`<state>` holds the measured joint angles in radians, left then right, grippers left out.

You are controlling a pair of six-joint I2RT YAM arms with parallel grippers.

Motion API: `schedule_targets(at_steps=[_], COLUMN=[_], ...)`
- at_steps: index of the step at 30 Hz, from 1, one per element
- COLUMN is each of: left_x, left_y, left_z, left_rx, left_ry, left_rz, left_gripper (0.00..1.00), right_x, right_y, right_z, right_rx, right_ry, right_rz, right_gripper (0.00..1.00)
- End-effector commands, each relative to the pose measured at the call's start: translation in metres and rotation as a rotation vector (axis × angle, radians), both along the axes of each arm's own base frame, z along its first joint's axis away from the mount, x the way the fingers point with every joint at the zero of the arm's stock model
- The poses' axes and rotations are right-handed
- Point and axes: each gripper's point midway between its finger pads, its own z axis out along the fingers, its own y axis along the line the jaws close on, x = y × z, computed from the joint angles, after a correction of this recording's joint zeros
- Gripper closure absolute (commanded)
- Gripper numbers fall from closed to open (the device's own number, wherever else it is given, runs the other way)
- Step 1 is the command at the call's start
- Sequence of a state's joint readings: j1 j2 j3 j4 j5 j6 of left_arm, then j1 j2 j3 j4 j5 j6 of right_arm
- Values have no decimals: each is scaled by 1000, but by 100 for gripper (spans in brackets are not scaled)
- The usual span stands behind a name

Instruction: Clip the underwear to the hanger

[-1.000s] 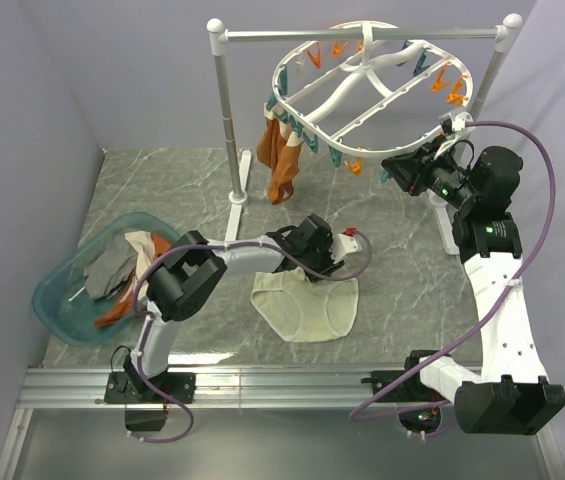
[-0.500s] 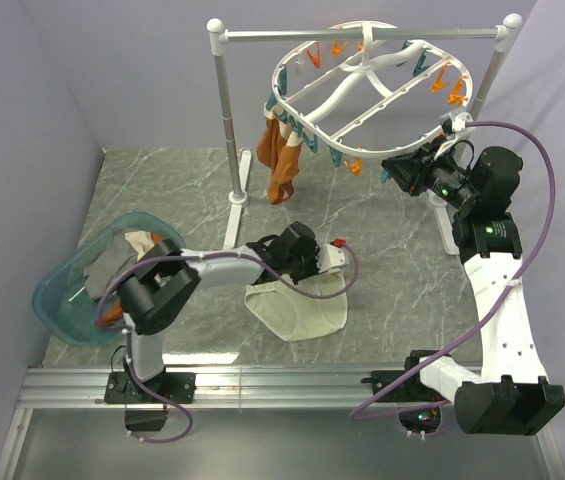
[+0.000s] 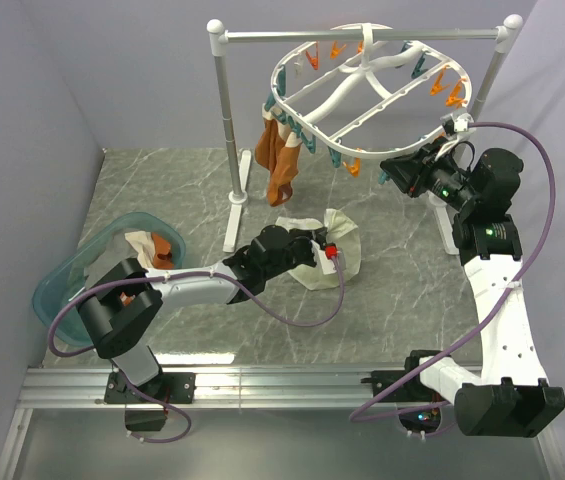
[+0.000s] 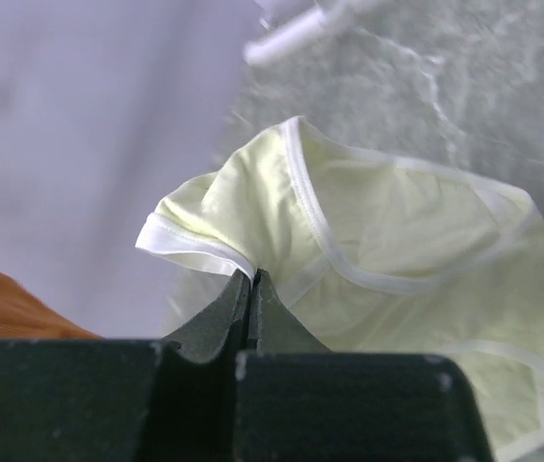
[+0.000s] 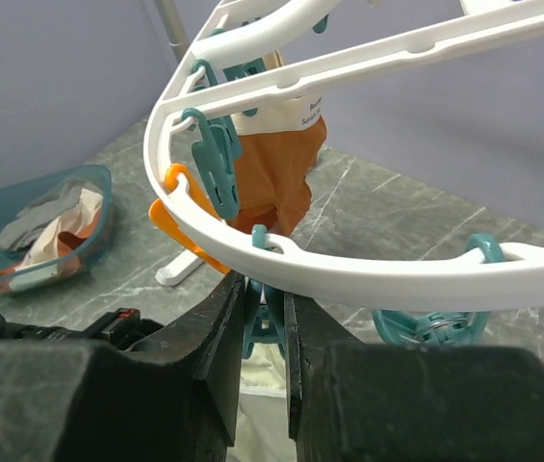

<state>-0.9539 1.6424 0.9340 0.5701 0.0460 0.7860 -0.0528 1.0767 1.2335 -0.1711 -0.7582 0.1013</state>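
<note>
The pale cream-yellow underwear (image 4: 397,250) hangs bunched from my left gripper (image 4: 252,279), which is shut on its white waistband edge. In the top view that gripper (image 3: 314,258) holds the underwear (image 3: 349,245) just above the marble floor, below the hanger. The hanger (image 3: 362,85) is a white oval ring with orange and teal clips, hung from the rail. My right gripper (image 5: 264,306) is shut on a teal clip (image 5: 268,327) that hangs under the hanger's rim (image 5: 397,279). In the top view it (image 3: 394,176) sits at the hanger's near right edge.
A white rail stand (image 3: 227,130) carries the hanger. An orange-brown garment (image 3: 282,165) is clipped at the hanger's left side. A teal basin (image 3: 62,290) with several clothes lies at the left. Purple cables loop round both arms.
My left gripper has shut on the underwear and pulled it up off the floor, bunching it. The right arm has not moved.
</note>
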Motion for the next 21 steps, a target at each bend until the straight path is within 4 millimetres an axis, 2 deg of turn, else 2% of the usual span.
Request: schedule_targets(at_steps=[1, 4, 5, 11, 21], left_x=[-8, -12, -15, -27, -34], left_y=[-7, -13, -15, -33, -49], left_z=[78, 90, 100, 126, 144], left_rx=[-140, -153, -174, -228, -270], left_ry=[-269, -347, -379, -456, -502], left_rz=[-52, -78, -86, -128, -188], left_gripper=[100, 100, 100, 100, 100], right_x=[-6, -5, -5, -6, -15], right_y=[5, 5, 6, 10, 17], right_z=[9, 7, 8, 12, 12], right_rx=[21, 34, 37, 57, 55], right_ry=[-33, -24, -27, -30, -32], right_rz=[32, 35, 40, 68, 125], right_gripper=[100, 100, 100, 100, 100])
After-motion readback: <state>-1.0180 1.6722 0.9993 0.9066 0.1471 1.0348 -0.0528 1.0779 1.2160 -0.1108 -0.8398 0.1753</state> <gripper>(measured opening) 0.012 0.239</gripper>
